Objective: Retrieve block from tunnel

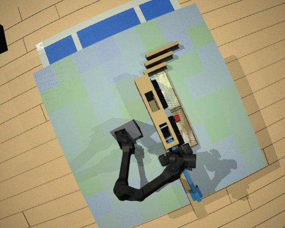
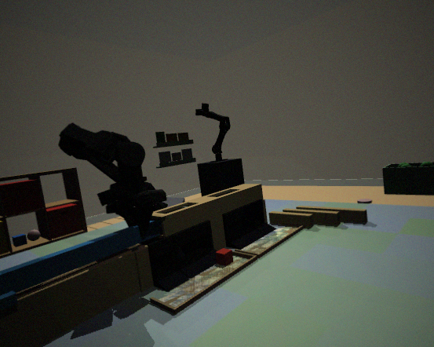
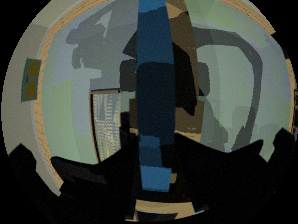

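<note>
The tan covered tunnel (image 1: 159, 113) (image 2: 217, 225) has two roof windows and dark side openings. The blue handle (image 1: 187, 177) (image 2: 64, 257) (image 3: 156, 30) sticks out of its near end, over a wooden rail, with a crosspiece at its outer end. Blue also shows through the nearer roof window. My gripper (image 2: 144, 231) (image 3: 157, 137) is shut on the handle close to the tunnel's end; from above, the wrist hides the fingertips. A small red block (image 1: 177, 118) (image 2: 224, 257) lies outside the tunnel, in the shallow tray along its side. The cage's inside is mostly hidden.
Two shallow framed trays lie end to end along the tunnel's open side; the nearer tray (image 2: 217, 288) holds the red block. Three loose wooden rods (image 1: 162, 49) (image 2: 331, 213) lie beyond the tunnel's far end. The arm's grey base plate (image 1: 135, 129) stands on the tunnel's other side.
</note>
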`<state>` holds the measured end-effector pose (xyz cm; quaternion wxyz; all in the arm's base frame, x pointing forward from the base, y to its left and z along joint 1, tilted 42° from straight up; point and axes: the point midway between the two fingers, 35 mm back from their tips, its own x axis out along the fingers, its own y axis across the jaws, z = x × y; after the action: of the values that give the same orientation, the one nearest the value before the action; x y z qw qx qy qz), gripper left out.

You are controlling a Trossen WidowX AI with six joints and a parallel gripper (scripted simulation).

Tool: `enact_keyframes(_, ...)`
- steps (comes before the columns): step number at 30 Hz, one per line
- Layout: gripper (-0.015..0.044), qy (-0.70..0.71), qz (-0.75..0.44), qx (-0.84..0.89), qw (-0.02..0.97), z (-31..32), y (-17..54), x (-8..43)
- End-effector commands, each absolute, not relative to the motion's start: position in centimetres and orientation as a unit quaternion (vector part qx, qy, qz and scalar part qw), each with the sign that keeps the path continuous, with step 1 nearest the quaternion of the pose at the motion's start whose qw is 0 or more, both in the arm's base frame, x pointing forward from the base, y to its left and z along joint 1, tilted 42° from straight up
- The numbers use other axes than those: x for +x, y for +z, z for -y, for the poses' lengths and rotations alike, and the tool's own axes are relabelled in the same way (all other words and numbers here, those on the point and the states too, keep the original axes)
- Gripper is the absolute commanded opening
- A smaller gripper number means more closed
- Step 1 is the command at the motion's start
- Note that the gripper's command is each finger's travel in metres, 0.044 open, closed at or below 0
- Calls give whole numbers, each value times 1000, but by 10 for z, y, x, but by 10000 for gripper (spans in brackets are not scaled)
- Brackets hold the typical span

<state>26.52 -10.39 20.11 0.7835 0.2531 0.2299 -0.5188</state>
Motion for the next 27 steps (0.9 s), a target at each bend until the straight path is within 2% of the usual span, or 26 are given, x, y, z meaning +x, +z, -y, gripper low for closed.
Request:
enact_keyframes(1,0,-532,-203,261,779,125,219,269)
enact_keyframes(11,0,-531,-202,257,781,149,237,270)
enact_keyframes(27,0,-531,-202,257,782,149,238,270)
